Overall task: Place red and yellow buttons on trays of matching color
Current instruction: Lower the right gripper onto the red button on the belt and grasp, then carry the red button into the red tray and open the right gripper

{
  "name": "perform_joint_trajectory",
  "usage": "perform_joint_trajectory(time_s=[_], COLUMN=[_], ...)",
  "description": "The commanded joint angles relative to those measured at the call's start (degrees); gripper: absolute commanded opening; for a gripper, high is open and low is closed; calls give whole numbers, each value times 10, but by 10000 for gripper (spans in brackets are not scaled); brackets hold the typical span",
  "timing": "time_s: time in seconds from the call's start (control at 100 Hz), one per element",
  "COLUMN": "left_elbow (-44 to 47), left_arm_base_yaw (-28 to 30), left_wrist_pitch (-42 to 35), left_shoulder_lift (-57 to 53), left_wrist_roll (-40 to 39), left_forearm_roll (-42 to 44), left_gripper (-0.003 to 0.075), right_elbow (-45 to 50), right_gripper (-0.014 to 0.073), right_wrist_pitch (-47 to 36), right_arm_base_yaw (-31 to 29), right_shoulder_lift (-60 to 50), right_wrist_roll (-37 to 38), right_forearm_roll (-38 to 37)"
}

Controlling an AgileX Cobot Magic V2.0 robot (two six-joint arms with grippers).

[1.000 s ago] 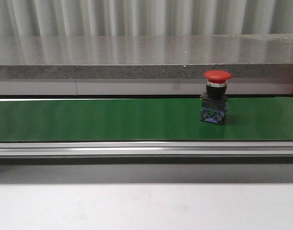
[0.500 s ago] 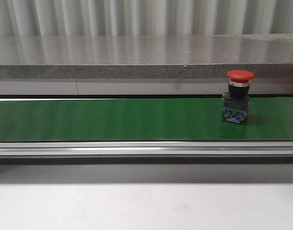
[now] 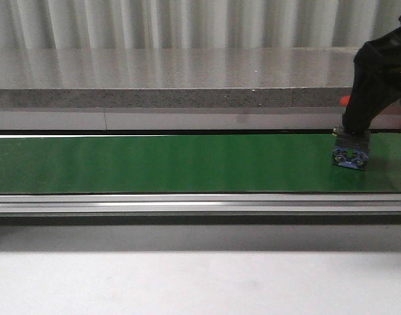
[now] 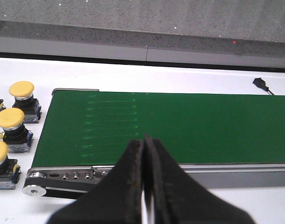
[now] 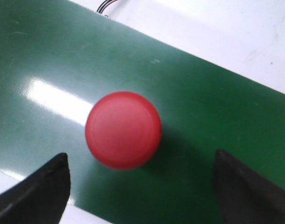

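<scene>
The red button stands upright on the green conveyor belt near its right end, between the wide-open jaws of the right gripper, untouched. The left gripper has its jaws closed on nothing. Three yellow buttons stand on the white tabletop beside the belt's left end.

Counts were taken: one red button on one green conveyor belt; three yellow buttons were seen beside the belt's end — a fourth item, edge-cropped, was not identified.
</scene>
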Motion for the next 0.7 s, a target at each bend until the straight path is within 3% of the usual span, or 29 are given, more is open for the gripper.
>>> perform_joint_trajectory(time_s=[0.0, 0.13, 0.32, 0.39, 0.56, 0.69], left_elbow=[-15, -15, -15, -15, -15, -15], left_arm_base_yaw=[-5, -5, -5, -5, -5, -5], left_wrist_pitch=[-43, -43, -43, -43, -43, -43], left_shoulder_lift=[5, 5, 5, 5, 5, 5], left_wrist_roll=[2, 2, 2, 2, 2, 2], left_forearm_roll=[-8, -8, -8, -8, -8, -8], left_gripper=[-20, -20, -20, -20, -20, -20], right_elbow=[-16, -16, -16, -16, -30, -63], right_gripper=[613, 526, 153, 72, 59, 59], right_wrist_pitch=[-43, -58, -72, -72, -61, -40], right_arm_base_yaw=[1, 1, 1, 0, -19, -73], right_shoulder_lift=[0, 19, 25, 25, 22, 22], right_wrist_roll=[-6, -6, -6, -6, -6, -4], right_forearm_roll=[3, 3, 3, 3, 3, 3])
